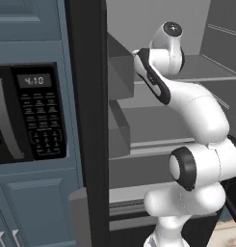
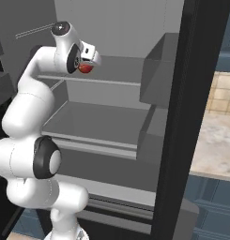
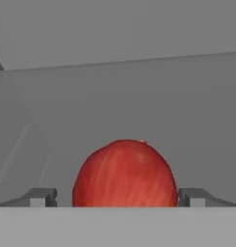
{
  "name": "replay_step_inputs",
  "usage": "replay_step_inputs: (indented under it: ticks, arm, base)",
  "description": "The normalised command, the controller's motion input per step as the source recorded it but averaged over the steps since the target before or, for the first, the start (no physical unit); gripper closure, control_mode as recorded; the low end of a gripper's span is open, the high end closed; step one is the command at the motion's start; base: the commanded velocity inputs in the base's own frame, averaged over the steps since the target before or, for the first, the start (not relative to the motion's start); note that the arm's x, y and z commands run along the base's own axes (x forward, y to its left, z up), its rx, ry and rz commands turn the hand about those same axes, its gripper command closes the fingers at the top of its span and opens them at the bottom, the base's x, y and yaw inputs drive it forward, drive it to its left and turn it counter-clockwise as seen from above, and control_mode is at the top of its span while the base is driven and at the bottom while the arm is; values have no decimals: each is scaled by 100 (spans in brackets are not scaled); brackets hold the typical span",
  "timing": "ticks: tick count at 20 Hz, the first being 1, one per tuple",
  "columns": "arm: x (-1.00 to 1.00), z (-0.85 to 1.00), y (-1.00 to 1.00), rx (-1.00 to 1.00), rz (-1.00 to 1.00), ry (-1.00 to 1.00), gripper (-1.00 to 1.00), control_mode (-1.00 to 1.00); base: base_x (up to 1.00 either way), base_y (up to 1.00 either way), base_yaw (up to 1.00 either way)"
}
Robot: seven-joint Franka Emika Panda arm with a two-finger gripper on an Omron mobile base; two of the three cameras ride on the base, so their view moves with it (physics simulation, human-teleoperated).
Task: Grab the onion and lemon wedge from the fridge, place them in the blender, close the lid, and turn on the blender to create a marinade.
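Hand view — gripper (image 3: 117,197) spread wide | onion (image 3: 124,173) between the fingertips (image 3: 42,197), gaps both sides — not pinched

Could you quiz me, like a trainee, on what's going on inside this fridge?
1. True or false: the jaws are clamped shut on the onion.
2. Where does the onion sit relative to the two fingertips in the hand view? A) between them B) far off to one side C) behind the hand
3. What appliance with a lit clock stands beside the fridge in the left base view?

Key:
1. False: the jaws stand open, one fingertip on each side of the onion.
2. A.
3. The black microwave.
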Motion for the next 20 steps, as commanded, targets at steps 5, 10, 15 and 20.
replay_step_inputs:
  ticks: [5,10,15,20]
  arm:
    - [36,-18,0,0,-1,5,-100,-100]
    - [3,-31,0,-1,-7,16,100,-100]
    - [0,-32,0,-2,-9,18,100,-100]
    - [1,-12,0,0,-2,4,100,-100]
  base:
    - [0,0,0]
    - [0,0,0]
    - [0,0,0]
    - [0,0,0]
